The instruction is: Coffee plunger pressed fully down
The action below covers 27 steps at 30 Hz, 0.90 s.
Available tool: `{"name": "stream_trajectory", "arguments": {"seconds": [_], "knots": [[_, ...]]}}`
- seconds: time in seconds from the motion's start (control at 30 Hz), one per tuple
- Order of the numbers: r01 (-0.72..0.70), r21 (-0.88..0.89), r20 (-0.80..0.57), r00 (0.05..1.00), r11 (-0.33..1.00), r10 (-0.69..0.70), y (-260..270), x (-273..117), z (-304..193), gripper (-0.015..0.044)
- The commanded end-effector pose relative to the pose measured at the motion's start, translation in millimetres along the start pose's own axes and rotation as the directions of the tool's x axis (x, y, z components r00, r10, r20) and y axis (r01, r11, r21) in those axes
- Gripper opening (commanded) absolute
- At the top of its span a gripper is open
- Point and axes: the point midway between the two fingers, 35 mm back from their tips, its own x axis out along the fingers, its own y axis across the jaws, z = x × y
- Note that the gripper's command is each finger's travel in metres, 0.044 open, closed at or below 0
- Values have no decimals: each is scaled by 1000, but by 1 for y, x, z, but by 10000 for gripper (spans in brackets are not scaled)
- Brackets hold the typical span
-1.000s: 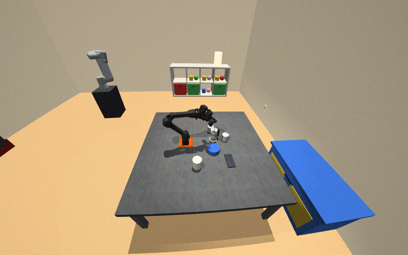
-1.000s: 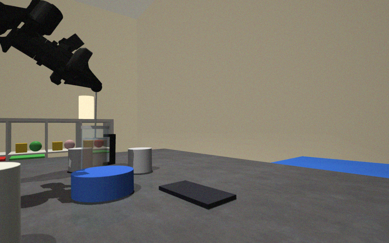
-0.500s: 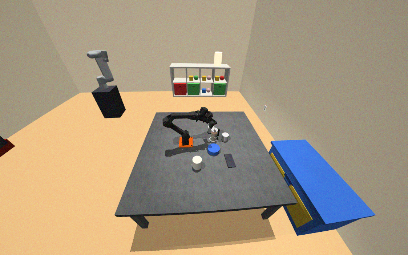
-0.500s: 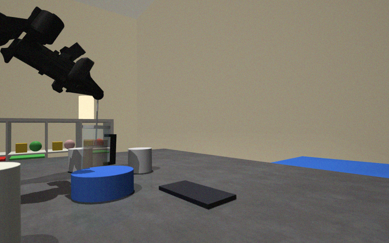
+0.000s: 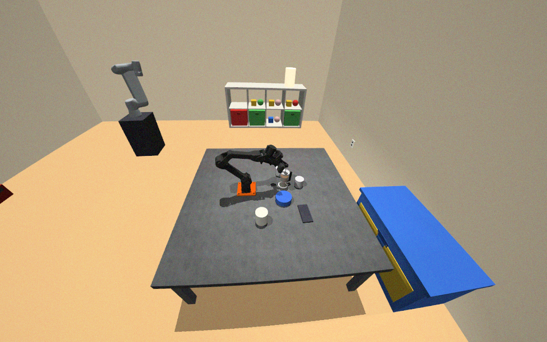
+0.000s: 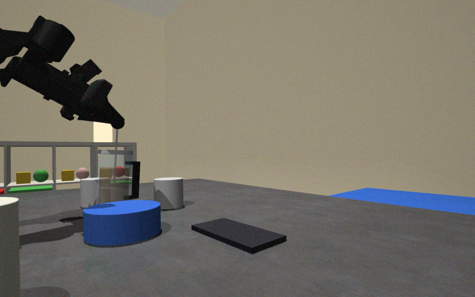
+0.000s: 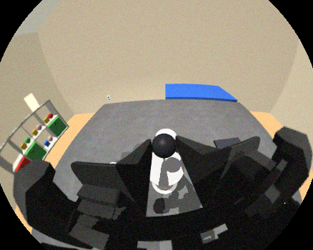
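Black tool clamps the plunger knob above the upright glass press.

Arm arched, wrist angled down — fingers clamped on the plunger knob.

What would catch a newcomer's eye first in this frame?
The black tool, reaching in from the upper left of the exterior view, is shut on the plunger knob above the glass coffee press. In front of the press sits a squat blue cylinder, with a flat dark slab to its right on the grey table.
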Motion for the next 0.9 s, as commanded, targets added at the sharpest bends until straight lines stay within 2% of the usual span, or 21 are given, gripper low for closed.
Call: {"name": "stream_trajectory", "arguments": {"seconds": [0.0, 0.87], "knots": [[-3, -7, -50, 999, 1000, 3, 0, 9, -22, 125], [-3, -7, -49, 999, 1000, 3, -1, 21, -28, 125]]}}
